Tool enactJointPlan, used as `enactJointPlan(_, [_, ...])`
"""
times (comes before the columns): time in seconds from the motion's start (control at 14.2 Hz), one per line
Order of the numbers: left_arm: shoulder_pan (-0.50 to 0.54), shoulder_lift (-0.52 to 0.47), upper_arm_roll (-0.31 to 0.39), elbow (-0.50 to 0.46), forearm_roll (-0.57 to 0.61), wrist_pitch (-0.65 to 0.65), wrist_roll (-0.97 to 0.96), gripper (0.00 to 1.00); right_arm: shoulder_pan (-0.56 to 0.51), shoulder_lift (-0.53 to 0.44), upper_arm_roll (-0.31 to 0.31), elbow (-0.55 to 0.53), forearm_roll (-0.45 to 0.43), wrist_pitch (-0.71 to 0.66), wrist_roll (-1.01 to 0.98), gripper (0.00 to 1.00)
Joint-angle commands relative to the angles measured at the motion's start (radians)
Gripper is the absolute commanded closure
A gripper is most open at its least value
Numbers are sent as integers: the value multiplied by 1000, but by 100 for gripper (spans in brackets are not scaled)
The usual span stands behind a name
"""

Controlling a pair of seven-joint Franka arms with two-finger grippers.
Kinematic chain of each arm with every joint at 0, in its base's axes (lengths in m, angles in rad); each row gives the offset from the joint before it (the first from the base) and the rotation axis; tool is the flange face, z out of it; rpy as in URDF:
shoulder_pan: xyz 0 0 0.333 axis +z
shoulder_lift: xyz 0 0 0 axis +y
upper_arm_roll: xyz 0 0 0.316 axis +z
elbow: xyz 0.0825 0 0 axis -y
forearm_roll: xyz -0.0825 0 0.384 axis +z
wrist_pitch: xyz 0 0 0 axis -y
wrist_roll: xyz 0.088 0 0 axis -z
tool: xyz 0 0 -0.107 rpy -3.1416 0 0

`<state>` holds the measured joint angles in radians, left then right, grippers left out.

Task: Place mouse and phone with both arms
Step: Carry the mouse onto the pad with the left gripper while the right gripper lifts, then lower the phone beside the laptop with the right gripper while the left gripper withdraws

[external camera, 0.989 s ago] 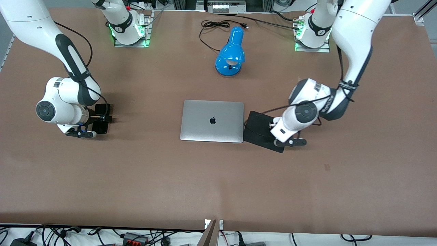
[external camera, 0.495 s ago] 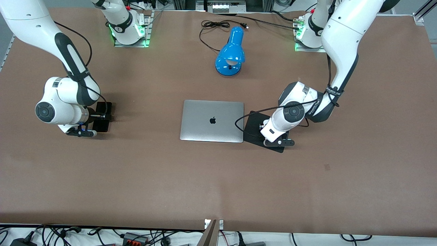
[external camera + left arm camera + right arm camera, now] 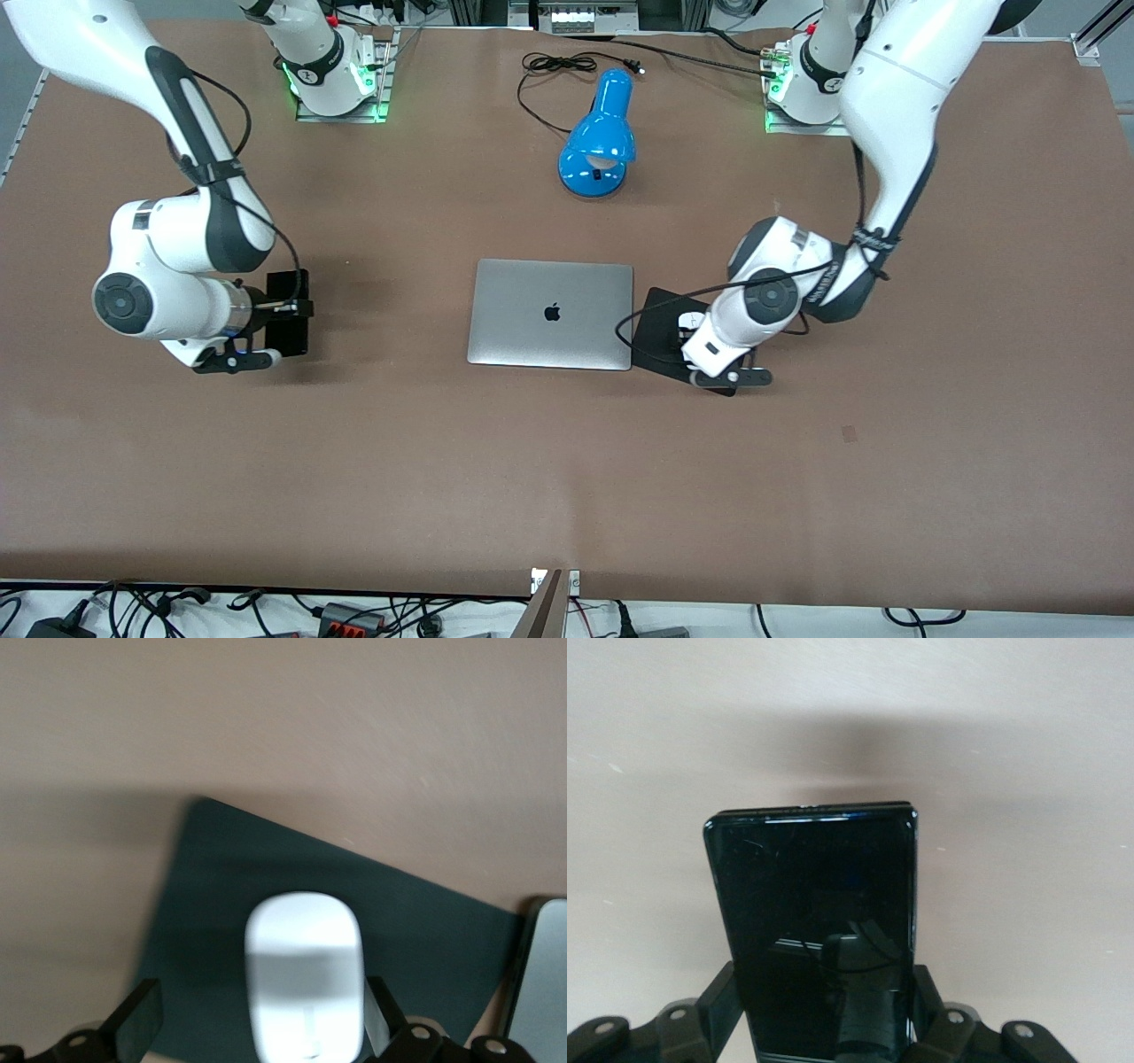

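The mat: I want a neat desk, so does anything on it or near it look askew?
The black mat lies turned, not square with the laptop beside it. The mouse sits on the mat between the open left pincer. The right pincer grips the phone.

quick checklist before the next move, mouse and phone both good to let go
1. Mouse lies flat on the black mat: ok.
2. Left gripper jaws open around the mouse: ok; one finger sits close against its side, and contact cannot be told.
3. Mat lies beside the laptop, toward the left arm's end: ok.
4. Right gripper jaws shut on the long sides of the phone: ok.
5. Phone resting on the table: not ok, it is held above it.
6. Phone placed by the laptop: not ok, it is well toward the right arm's end.
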<state>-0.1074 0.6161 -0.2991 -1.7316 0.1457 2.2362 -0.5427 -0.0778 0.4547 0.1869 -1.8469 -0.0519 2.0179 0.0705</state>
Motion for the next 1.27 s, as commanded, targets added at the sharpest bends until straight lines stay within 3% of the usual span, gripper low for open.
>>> enactJointPlan(0.0, [61,-159,1,-19,12,-131,-2,0,68,22,2,14,6,4,125,68])
enactJointPlan(0.42, [202,-392,-8,6,2,-393,142,0,206,87,0,14,50,120,337,68])
enactJointPlan(0.71, [204,-404,6,248,-61,-752,205,0,265,96,0,14,53,143,420,68])
enactJointPlan(0.92, [253,-398,3,256,-67,-771,341,0,294,125,2,14,55,188,430,68])
enactJointPlan(1.2, [253,-397,8,270,-78,-773,357,0,308,177,2,12,67,254,437,68])
